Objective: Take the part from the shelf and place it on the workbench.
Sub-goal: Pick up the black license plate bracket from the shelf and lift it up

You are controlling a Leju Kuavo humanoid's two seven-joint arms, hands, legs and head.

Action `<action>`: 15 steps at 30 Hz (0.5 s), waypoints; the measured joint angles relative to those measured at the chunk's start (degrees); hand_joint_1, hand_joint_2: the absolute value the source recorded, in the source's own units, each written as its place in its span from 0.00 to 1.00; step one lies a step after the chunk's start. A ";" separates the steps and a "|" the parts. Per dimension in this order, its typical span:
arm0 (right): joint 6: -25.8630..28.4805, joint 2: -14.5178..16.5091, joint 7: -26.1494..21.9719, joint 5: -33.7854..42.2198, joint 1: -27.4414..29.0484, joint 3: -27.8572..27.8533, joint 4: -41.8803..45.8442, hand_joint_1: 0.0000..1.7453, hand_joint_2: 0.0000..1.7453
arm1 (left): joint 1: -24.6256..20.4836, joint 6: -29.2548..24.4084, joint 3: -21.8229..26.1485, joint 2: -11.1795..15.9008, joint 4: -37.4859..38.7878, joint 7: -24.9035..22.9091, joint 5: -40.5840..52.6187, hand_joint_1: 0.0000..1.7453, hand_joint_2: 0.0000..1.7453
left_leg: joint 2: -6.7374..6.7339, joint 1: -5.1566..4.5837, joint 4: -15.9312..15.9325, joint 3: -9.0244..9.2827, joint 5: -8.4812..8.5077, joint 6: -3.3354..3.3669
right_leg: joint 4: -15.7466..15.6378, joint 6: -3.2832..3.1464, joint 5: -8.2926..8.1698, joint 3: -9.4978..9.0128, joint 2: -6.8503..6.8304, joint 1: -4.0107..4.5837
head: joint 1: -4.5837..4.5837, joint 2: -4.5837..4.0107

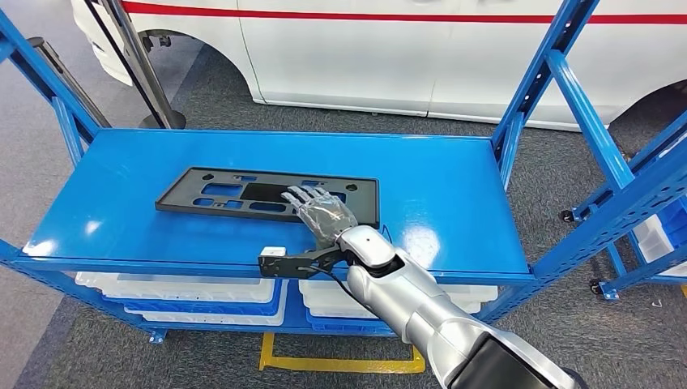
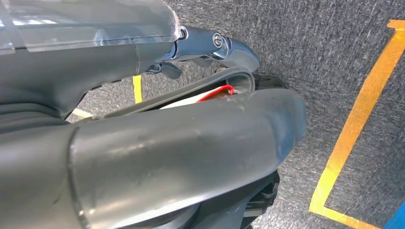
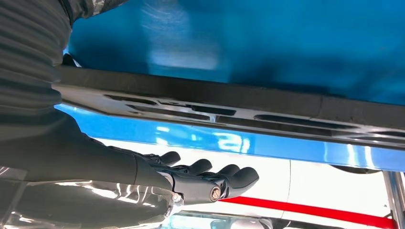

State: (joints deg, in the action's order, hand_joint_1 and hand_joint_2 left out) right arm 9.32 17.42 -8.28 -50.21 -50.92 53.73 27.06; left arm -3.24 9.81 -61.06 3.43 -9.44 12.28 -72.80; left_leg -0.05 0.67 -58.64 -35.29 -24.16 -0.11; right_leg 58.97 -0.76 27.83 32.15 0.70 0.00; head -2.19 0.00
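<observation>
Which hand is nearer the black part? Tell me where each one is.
Right. The right hand lies over the black part on the blue shelf, fingers spread. The left hand hangs low over grey carpet, away from the part.

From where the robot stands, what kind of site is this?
Probably a vehicle assembly or workshop floor: a blue steel shelf holding a black plastic part, a white vehicle body behind it, and yellow floor tape marking zones.

The part (image 1: pixel 267 197) is matte black on a glossy bright blue shelf (image 1: pixel 454 203). Behind stands a white car (image 1: pixel 364 57) with a red stripe; the grey carpet (image 2: pixel 310 43) carries yellow tape lines (image 2: pixel 353 129).
</observation>
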 joint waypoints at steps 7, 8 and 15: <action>0.02 0.00 0.06 0.01 0.01 0.25 -0.38 0.00 0.75 | 0.00 0.00 -0.01 0.00 0.00 -0.05 -0.01 0.00 0.00 | 0.00 0.00 0.00 0.00 0.00 0.00 | 0.00 0.00 0.00 0.00 0.00 0.01 | 0.00 0.00; -0.01 0.00 0.06 0.03 0.01 0.31 -0.42 0.00 0.50 | 0.00 0.00 -0.01 0.00 0.00 -0.06 -0.01 0.00 0.00 | 0.00 0.00 0.00 0.00 0.00 0.00 | 0.00 0.00 0.00 0.00 0.00 0.01 | 0.00 0.00; -4.43 -0.01 -3.48 2.27 -0.31 0.60 -0.96 0.00 0.75 | -0.01 0.44 -0.39 0.02 0.01 0.00 0.33 0.00 0.00 | 0.00 0.00 0.00 0.00 0.00 0.00 | 0.00 0.00 0.00 0.00 0.00 0.00 | 0.00 0.00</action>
State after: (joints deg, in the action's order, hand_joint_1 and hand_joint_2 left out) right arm 4.88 17.41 -11.75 -47.94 -51.23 54.34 26.10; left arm -3.25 10.26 -61.45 3.45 -9.44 12.28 -72.47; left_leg -0.05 0.67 -58.64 -35.28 -24.16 -0.11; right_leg 58.97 -0.76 27.83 32.15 0.70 0.00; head -2.19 0.00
